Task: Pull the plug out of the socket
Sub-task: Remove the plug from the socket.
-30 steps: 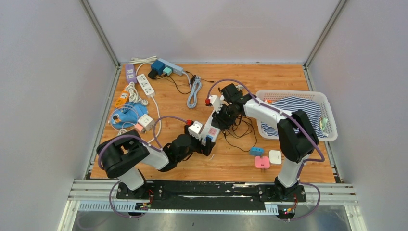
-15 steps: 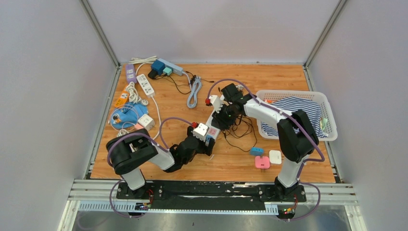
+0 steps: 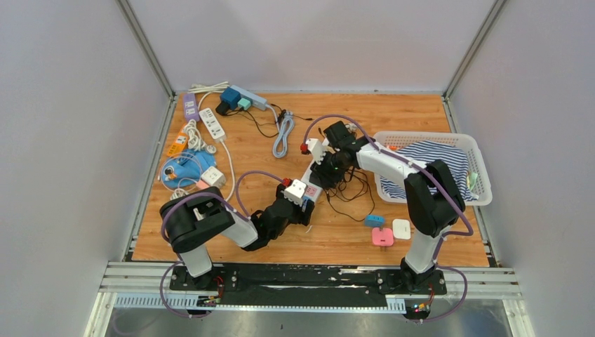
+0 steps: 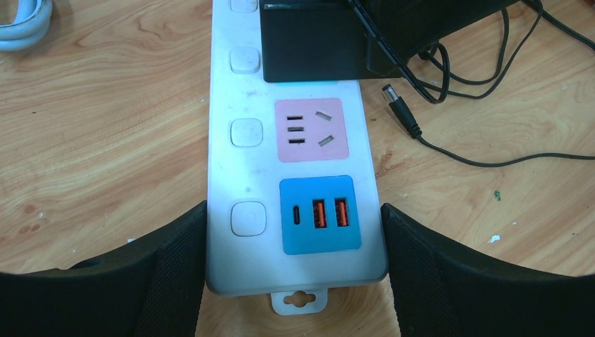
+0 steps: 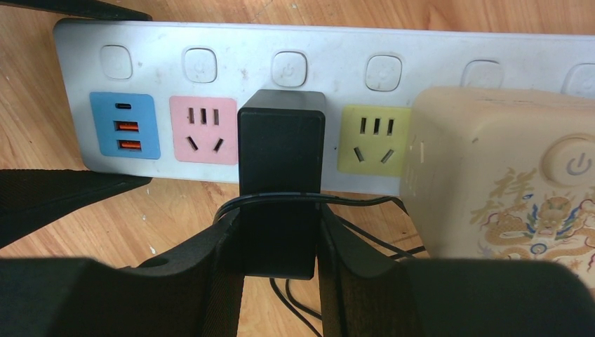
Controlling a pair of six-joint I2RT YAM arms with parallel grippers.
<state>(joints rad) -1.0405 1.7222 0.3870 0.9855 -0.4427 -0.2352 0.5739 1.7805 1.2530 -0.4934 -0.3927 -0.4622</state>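
Strip (image 3: 309, 188) lies mid-table, running away from the bases, with its USB end nearest them.

Left gripper (image 3: 298, 203) is at that near end. In the left wrist view its fingers (image 4: 161, 274) are spread wide, one on each side of the strip (image 4: 224, 175), with the pads right at its long edges. Can't tell if they press or just sit beside it. The blue USB panel (image 4: 321, 214) sits between the fingers and the pink socket (image 4: 311, 130) is just past it.

Plug (image 5: 281, 161) is a black block seated in the strip (image 5: 435, 60), between the pink socket (image 5: 203, 130) and the yellow socket (image 5: 372, 137). It looks fully in, flush to the face.

Right gripper (image 5: 281, 232) is clamped on the plug with a finger tight against each side, near the cable end. A thin black cable (image 5: 351, 200) loops across the plug body above the fingers. From the top view the right gripper (image 3: 324, 168) is over the strip's middle.

Cream adapter (image 5: 505, 175) with a power button sits in the next slot past the yellow socket. It's close to the plug but not touching.

Barrel connector (image 4: 396, 102) lies loose on the wood just beside the strip. Basket (image 3: 484, 189) with striped cloth is well off to the right.
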